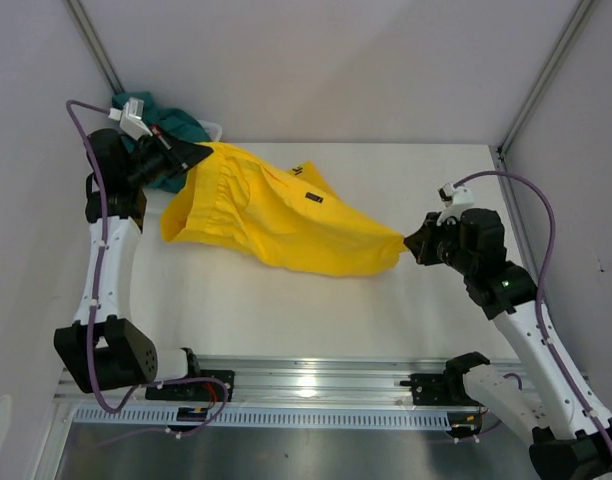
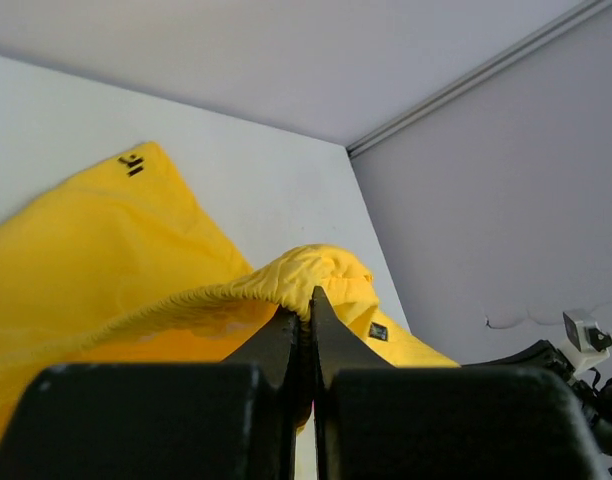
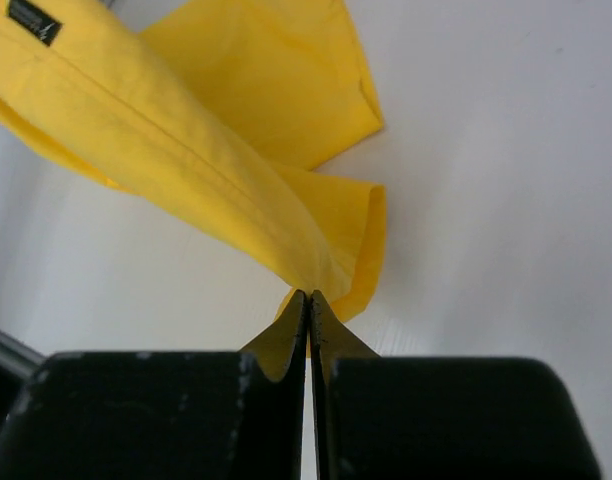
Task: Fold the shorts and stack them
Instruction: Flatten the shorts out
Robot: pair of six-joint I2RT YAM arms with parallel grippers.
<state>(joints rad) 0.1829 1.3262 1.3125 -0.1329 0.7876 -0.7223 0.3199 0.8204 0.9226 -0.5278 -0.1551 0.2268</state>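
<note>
A pair of yellow shorts (image 1: pixel 276 215) is hanging stretched between two robot arms over a white table (image 1: pixel 316 310). The left tool (image 1: pixel 201 152) is clamping the gathered waistband near the table's far left corner, its jaws pressed together on a bunched fold of cloth. The right tool (image 1: pixel 411 243) is pinching the tip of a leg hem toward the right side, with its jaws closed tight on the thin edge of fabric.

Between the two grips the cloth is running in a slanted band from far left to middle right and sagging in the middle. I cannot tell whether its lower edge is resting on the table or hanging just above it. A loose flap carrying a small dark label (image 1: pixel 313 199) is spreading toward the far edge.

The green shorts (image 1: pixel 176 125) are lying crumpled in the far left corner, behind and just beside the left tool, close against the back wall (image 1: pixel 336 60).

A broad strip of bare white table is lying between the yellow cloth's lower edge and the metal rail (image 1: pixel 316 385) at the near edge. More bare surface is showing at the far right. Pale walls are closing in the table on the left, far and right sides, and the left arm is standing close to the left wall.
</note>
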